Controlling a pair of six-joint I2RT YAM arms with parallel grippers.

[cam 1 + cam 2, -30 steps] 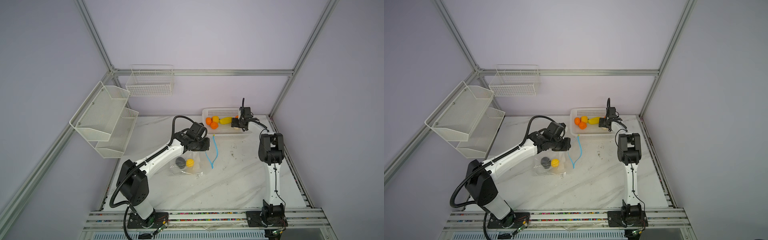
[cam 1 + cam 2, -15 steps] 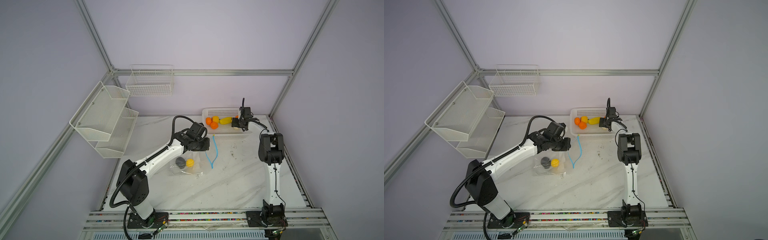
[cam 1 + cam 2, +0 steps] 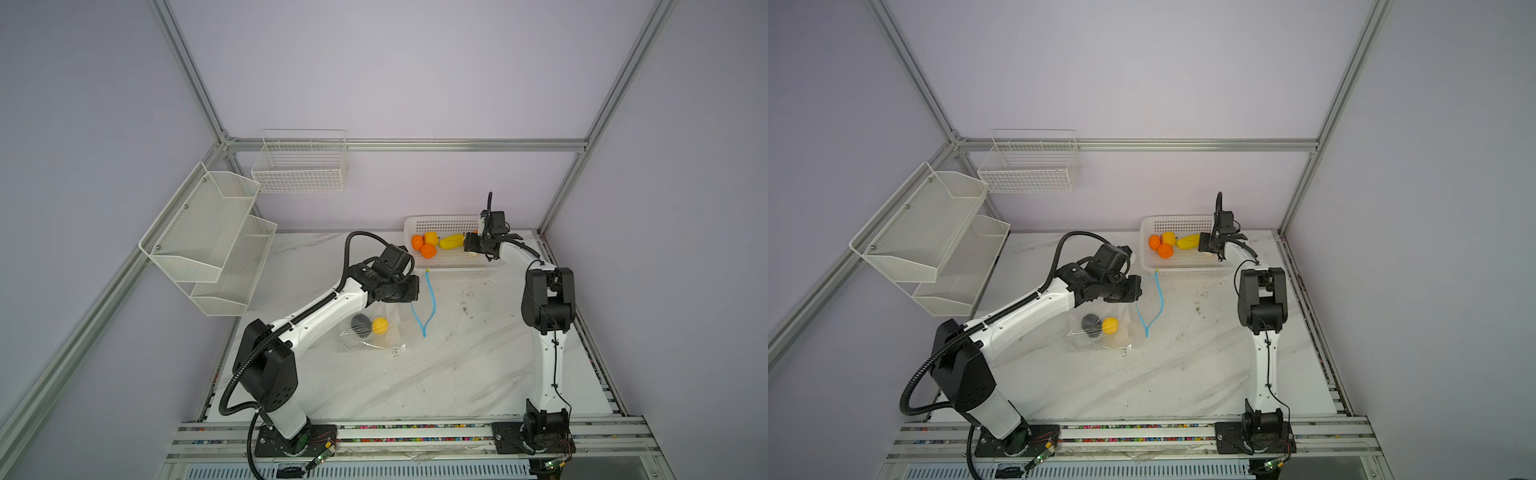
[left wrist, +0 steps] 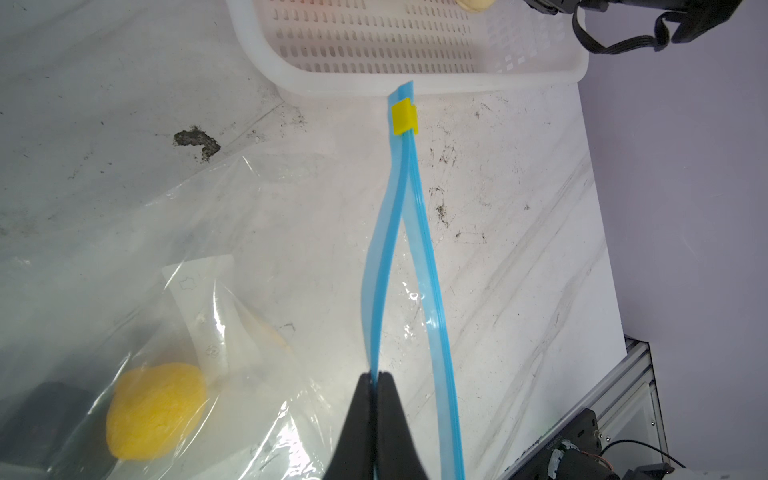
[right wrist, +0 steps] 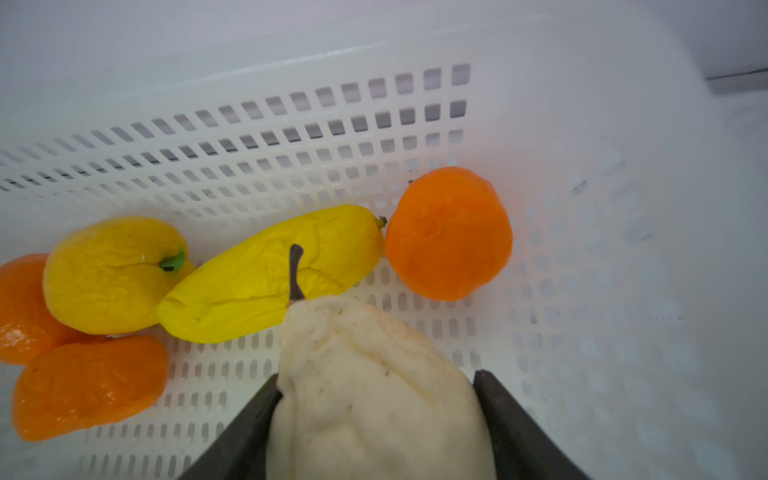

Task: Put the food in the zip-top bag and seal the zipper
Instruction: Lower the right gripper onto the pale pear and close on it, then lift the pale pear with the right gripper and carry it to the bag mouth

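**Partner:** Left claw, status?

**Me:** My left claw (image 4: 376, 380) is pinched tight on one blue strip of the zipper (image 4: 419, 257), partway along. That strip is parted from the other, so the mouth of the bag (image 3: 374, 347) gapes in a narrow slit. The two strips join at the yellow slider (image 4: 404, 118). It sits at the far end, just beside the front wall of the white basket (image 3: 457, 272).

**Partner:** And the bag itself?

**Me:** Lying on the marble table (image 3: 457, 374), on the left arm's side, seen in both top views. Inside are a yellow fruit (image 3: 380, 325) and a dark lump (image 3: 360, 325), side by side and touching. A white label (image 4: 199, 299) shows on the plastic near the yellow fruit.

**Partner:** Right claw?

**Me:** My right claw (image 5: 376, 376) is down in the basket. Its fingers (image 5: 511, 419) sit against both flanks of the cream pear (image 5: 365, 332), stalk pointing away from the wrist. It looks clamped on the pear. Whether the pear is off the basket floor, I cannot tell.

**Partner:** What else is in the basket?

**Me:** A long yellow fruit (image 5: 270, 282) lies just past the pear's stalk. A round yellow fruit (image 5: 112, 274) touches one end of it. A squashed orange (image 5: 87, 386) and a second orange (image 5: 20, 307) sit against the round one. A third orange (image 5: 449, 232) is at the long fruit's other tip.
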